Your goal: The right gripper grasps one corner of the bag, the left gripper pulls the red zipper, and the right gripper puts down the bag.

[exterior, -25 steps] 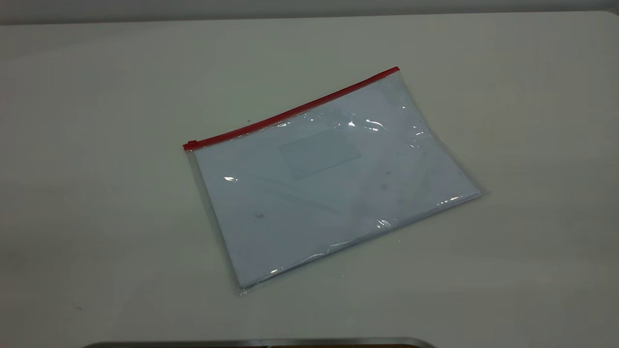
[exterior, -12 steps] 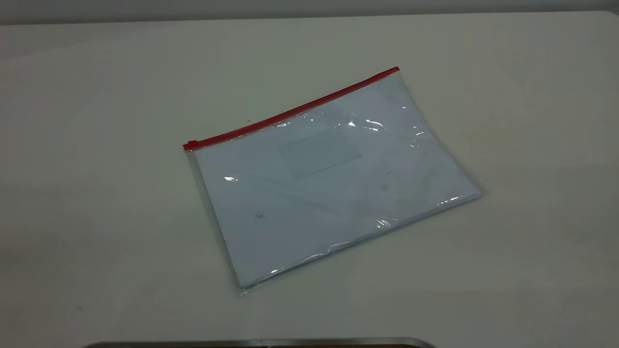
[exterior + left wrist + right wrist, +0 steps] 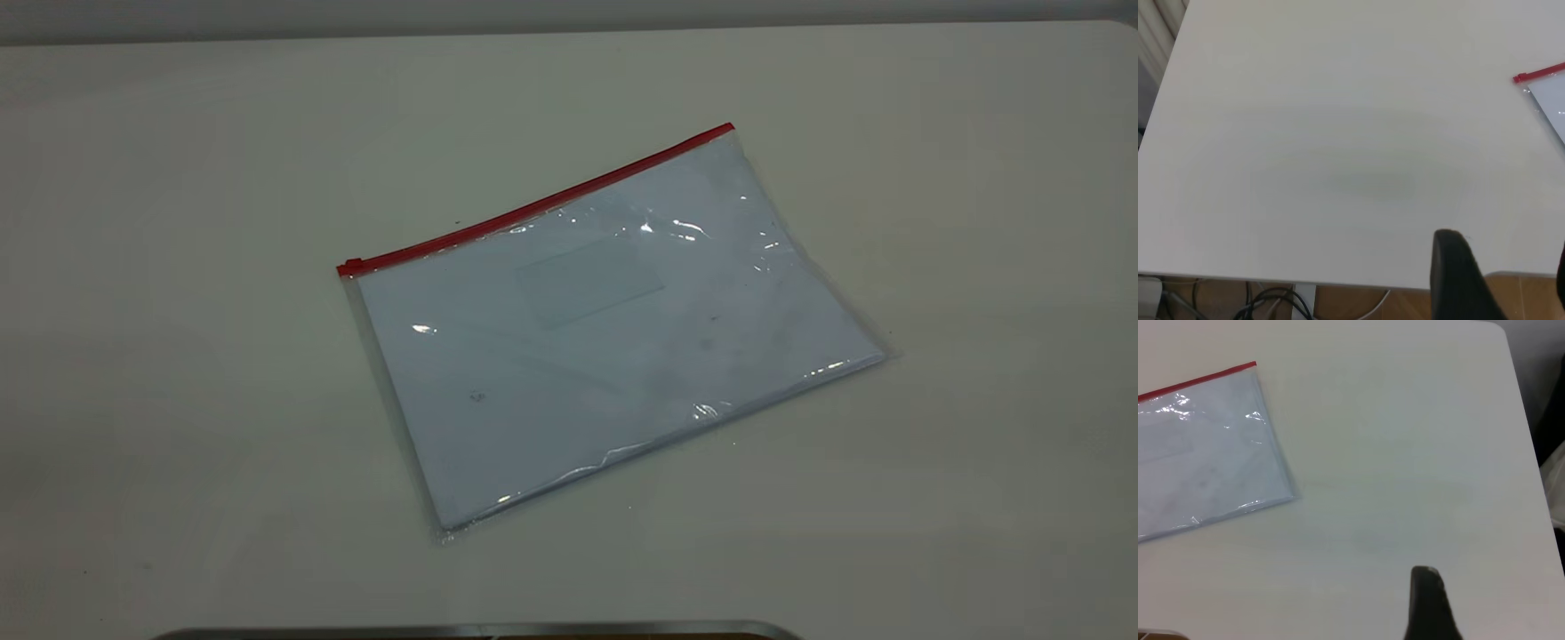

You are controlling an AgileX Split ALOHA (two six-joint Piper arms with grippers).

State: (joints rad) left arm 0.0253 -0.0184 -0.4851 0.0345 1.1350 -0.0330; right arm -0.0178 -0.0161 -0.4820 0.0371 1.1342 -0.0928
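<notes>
On the table lies one bag with one red zipper; both pincers are partly open.

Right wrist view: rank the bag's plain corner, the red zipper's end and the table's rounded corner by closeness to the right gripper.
1. The bag's plain corner, closest to the right gripper.
2. The red zipper's end beyond it and the table's rounded corner: both farther, too close to call.

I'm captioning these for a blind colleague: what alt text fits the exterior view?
A clear plastic bag lies flat and askew on a white table, its red zipper along the far edge with the slider at the left end. No robot arm is in view.
</notes>
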